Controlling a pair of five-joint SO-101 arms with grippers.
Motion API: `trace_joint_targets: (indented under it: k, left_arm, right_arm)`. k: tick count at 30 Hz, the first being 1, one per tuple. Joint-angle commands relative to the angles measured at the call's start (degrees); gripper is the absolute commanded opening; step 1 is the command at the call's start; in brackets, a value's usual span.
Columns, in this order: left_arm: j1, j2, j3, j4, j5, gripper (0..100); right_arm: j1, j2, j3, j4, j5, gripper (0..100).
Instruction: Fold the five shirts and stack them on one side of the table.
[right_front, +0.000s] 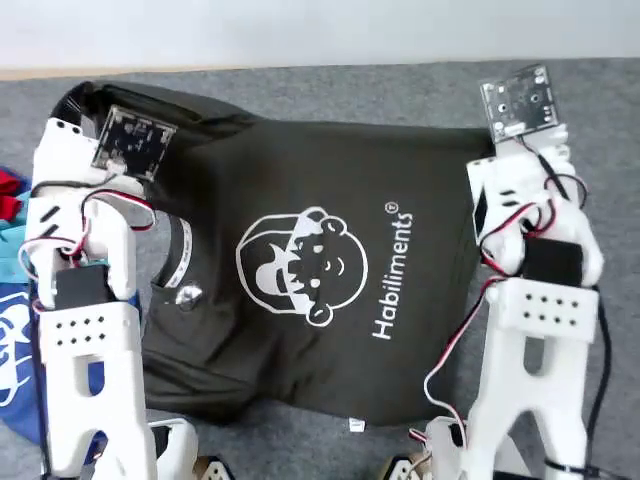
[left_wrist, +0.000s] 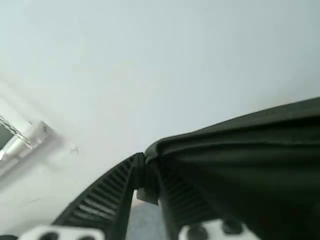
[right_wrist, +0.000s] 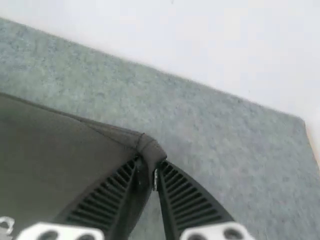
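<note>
A dark shirt (right_front: 300, 170) with a white cartoon print lies spread across the grey table (right_front: 330, 90) between the two arms. My left gripper (left_wrist: 145, 172) is shut on a fold of the shirt (left_wrist: 250, 170) at its far left corner, which is raised in front of the white wall. At the far right corner my right gripper (right_wrist: 151, 172) is shut on the shirt (right_wrist: 60, 150), well above the table (right_wrist: 225, 145). In the high view the right arm's camera board hides its fingers.
Blue, red and teal shirts (right_front: 12, 330) lie bunched at the table's left edge beside the left arm. A white wall (right_front: 300, 30) runs along the table's far edge. Bare grey table shows beyond the shirt's far edge.
</note>
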Motion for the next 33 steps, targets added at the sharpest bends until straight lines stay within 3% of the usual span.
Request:
trace_joint_targets:
  k: [1,8,16,20,23,33]
  left_arm:
    - [-0.1,1.2,0.0,-10.1,-0.2,0]
    - [-0.5,10.3,-1.2,-22.1,-0.2,0]
    - [-0.5,17.5,-7.1,-22.2,-0.2,0]
    - [-0.6,17.8,-6.8,-21.6,-1.0,0]
    - [-0.6,16.5,-6.0,-14.6,-6.6,0]
    - [-0.6,7.7,-6.1,23.5,-20.7,0]
  right_arm:
    - [-0.1,0.8,-0.4,-6.5,-0.5,1.1]
    - [-0.1,4.0,-0.4,-15.2,-0.5,1.0]
    - [-1.7,7.7,-0.4,-17.8,-0.2,1.0]
    - [-2.7,7.8,-0.4,-14.1,-0.1,1.0]
    - [-3.7,7.9,-0.4,-8.6,1.3,1.0]
    - [-4.1,7.6,-0.4,10.5,1.6,1.0]
